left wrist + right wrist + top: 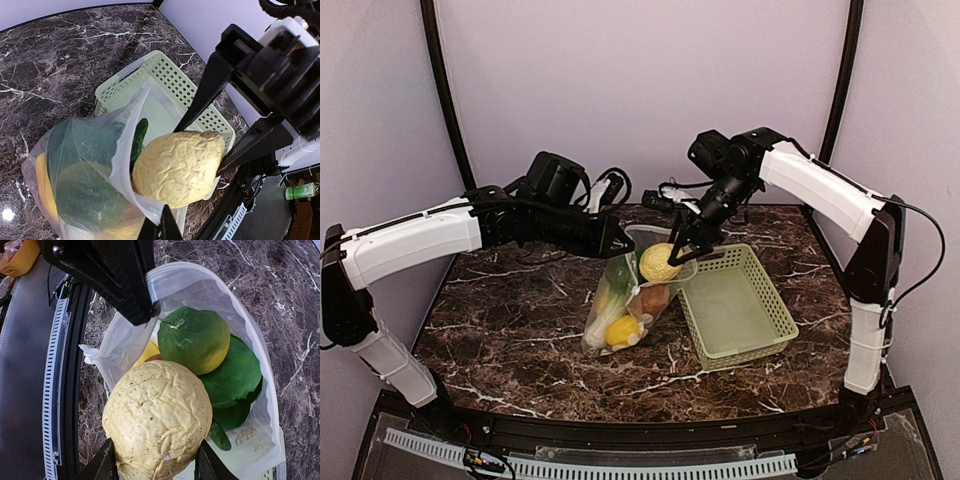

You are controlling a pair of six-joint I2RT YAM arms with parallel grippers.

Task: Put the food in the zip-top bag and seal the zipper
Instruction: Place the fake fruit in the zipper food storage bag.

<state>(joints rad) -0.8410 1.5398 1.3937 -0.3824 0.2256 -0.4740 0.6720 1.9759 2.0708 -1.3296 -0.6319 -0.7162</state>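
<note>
Left arm: the left claw (623,243) is closed tight on the rim of the zip-top bag (210,285) and holds that edge up off the worktop (500,310).
Right arm: the right claw (157,467) is clamped on the pale bumpy fruit (177,167) with a black finger pressed to each side of it. It grips the fruit and nothing else.
Fruit: it hangs right at the bag's open mouth, above the pieces already inside, and one flap of clear plastic laps over its lower edge.
Bag: it slants from the raised rim down to the worktop, where its lower end rests, just left of the basket (735,300).
Inside the bag: a green round fruit (195,337) sits uppermost, with a yellow piece (623,331) and a brown fruit (655,298) lower down, and the leek (610,298) lies along the left side.
Mouth: wide open and unsealed. From where I stand the zipper strip itself is too faint to pick out.
Basket: light green mesh, flat on the worktop and close beside the bag.
</note>
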